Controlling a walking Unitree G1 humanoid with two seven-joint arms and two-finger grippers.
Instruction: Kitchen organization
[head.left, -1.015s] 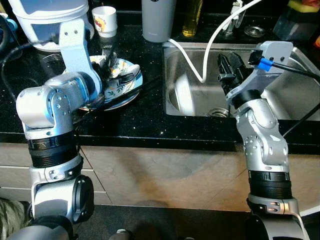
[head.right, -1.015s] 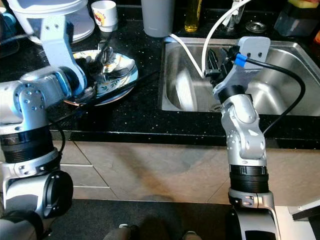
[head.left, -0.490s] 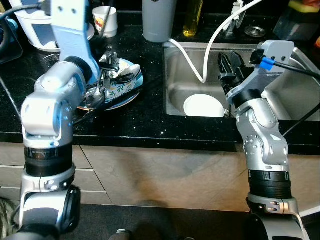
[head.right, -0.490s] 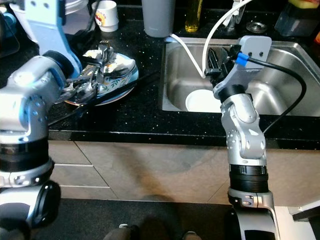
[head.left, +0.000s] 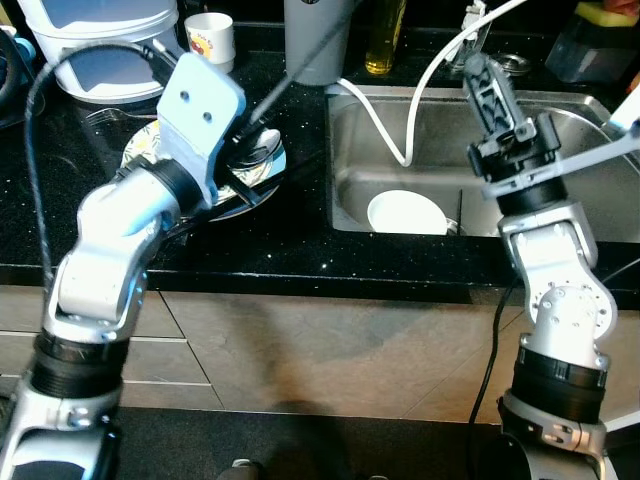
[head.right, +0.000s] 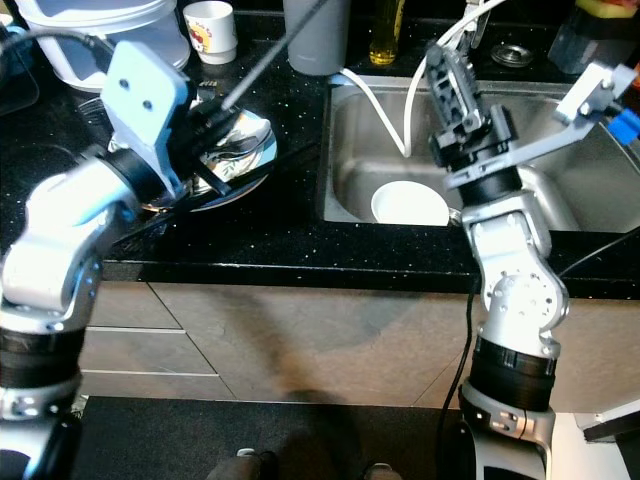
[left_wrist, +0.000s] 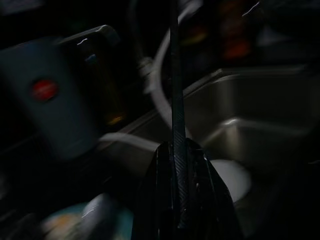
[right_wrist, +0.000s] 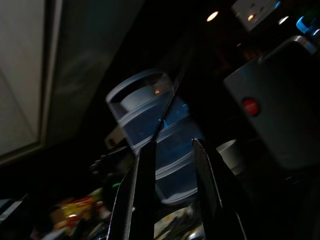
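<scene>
Above the patterned plate (head.left: 262, 168) near the black bench's (head.left: 290, 240) sink-side edge, the left gripper (head.right: 212, 112) pinches a long thin black stick (head.left: 300, 55), its far end cut off; the right gripper (head.left: 487, 85) stands spread above the sink (head.left: 560, 200), where a white dish (head.left: 405, 212) lies; the plate's heaped contents are hard to make out.

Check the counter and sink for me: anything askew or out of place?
Yes. The left claw is shut on a long thin black stick angled up across the black counter. The floral plate is heaped with metal cutlery. A round white dish lies in the steel sink.
</scene>
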